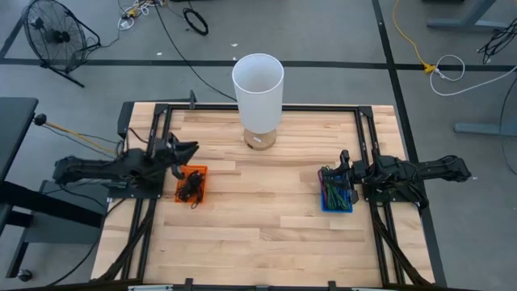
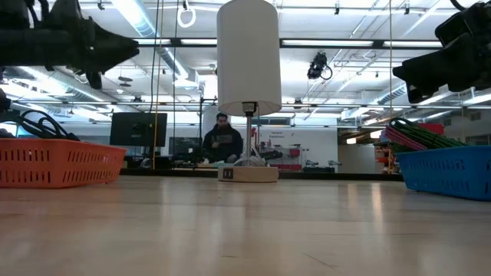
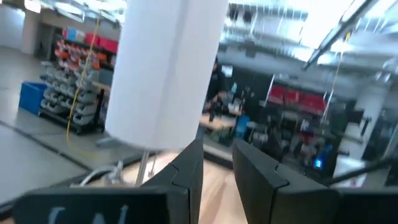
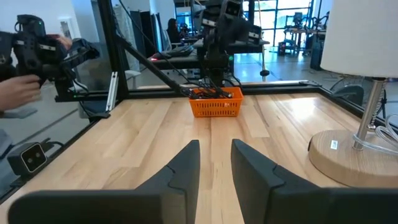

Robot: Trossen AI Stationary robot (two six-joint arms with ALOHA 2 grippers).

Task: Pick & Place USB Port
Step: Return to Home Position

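Observation:
An orange basket (image 1: 192, 184) with black parts in it stands on the wooden table at the left. A blue basket (image 1: 336, 194) full of coloured cables stands at the right. I cannot pick out a USB port in either one. My left gripper (image 1: 187, 149) hovers high above the orange basket's far side, pointing slightly upward toward the lamp (image 3: 165, 68); its fingers (image 3: 186, 171) are apart with nothing between them. My right gripper (image 1: 342, 162) hangs level over the blue basket's far end, open (image 4: 216, 162) and empty, facing the orange basket (image 4: 214, 102).
A lamp with a tall white shade (image 1: 258, 81) stands on a round wooden base (image 1: 259, 139) at the table's far middle. A black frame (image 1: 266, 107) runs around the table. A person (image 2: 222, 142) sits beyond the far edge, and a hand (image 4: 18, 90) shows past the table's side.

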